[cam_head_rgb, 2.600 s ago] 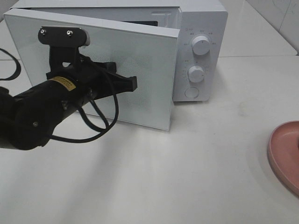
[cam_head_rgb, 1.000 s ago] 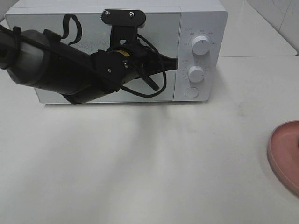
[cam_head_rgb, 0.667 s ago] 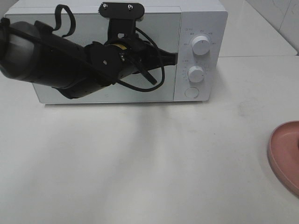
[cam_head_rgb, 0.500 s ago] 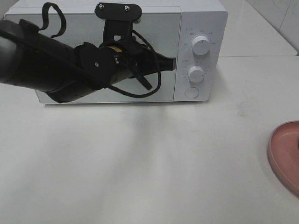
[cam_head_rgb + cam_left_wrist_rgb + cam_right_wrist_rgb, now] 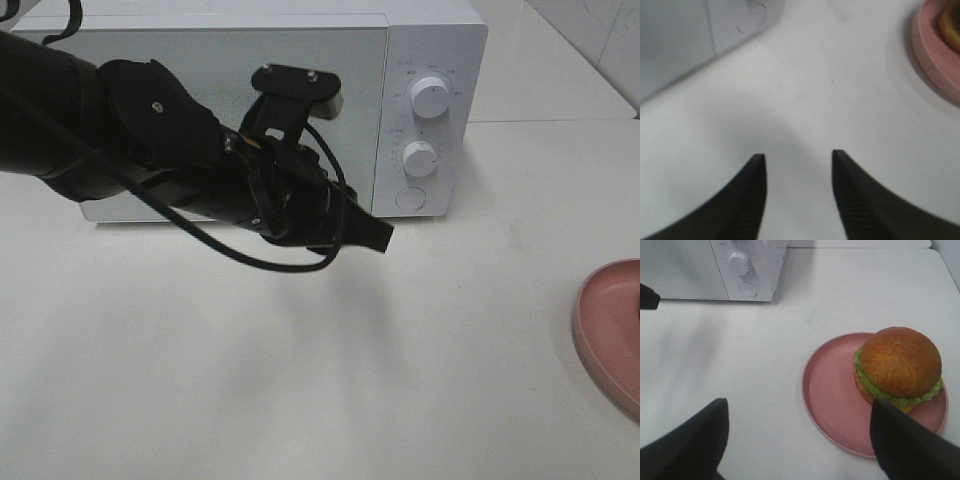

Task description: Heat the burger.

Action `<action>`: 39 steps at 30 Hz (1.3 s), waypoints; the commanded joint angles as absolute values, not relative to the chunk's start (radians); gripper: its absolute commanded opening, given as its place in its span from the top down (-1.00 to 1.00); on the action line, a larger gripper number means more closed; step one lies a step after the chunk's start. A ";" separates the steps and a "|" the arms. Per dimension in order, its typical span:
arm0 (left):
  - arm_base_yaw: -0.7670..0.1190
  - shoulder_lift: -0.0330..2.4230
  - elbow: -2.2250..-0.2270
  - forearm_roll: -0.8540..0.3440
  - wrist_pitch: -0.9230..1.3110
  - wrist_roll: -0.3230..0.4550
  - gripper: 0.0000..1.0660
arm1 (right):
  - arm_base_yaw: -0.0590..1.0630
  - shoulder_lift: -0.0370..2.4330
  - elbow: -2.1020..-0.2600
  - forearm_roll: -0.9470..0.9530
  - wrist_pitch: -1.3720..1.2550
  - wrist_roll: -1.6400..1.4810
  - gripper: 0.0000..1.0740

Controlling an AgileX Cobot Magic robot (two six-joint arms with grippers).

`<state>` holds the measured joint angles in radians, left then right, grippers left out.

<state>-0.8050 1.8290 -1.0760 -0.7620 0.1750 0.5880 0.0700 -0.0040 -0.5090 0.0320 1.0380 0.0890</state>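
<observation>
The burger (image 5: 897,367) has a golden-brown bun and a green lettuce edge, and sits on the far side of the pink plate (image 5: 832,395) in the right wrist view. A sliver of the burger (image 5: 951,22) also shows in the left wrist view. In the exterior high view only the plate's edge (image 5: 608,335) shows at the right; the burger is out of frame. The white microwave (image 5: 430,60) stands at the back with its door shut. My left gripper (image 5: 378,238) (image 5: 798,155) is open and empty, low over the table in front of the microwave. My right gripper (image 5: 799,405) is open and empty, above and before the plate.
The microwave has two round knobs (image 5: 429,97) and a round button (image 5: 410,198) on its right panel. The left arm's black body and cables (image 5: 150,150) cover much of the door. The white table (image 5: 300,380) runs forward from the microwave.
The microwave door was open and is now shut. My left gripper was against the door and has since pulled away, down and to the right, over the table.
</observation>
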 commanded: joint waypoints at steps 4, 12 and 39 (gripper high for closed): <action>-0.808 1.809 -1.076 -0.592 0.375 0.464 -0.82 | 0.062 -0.030 -0.507 0.034 1.037 0.081 -0.40; -0.808 1.742 -1.076 -0.237 0.553 0.153 -0.91 | 0.062 -0.030 -0.507 0.034 1.037 0.081 -0.40; -0.290 1.523 -1.073 -0.176 1.083 0.048 -0.91 | 0.062 -0.030 -0.507 0.034 1.037 0.081 -0.40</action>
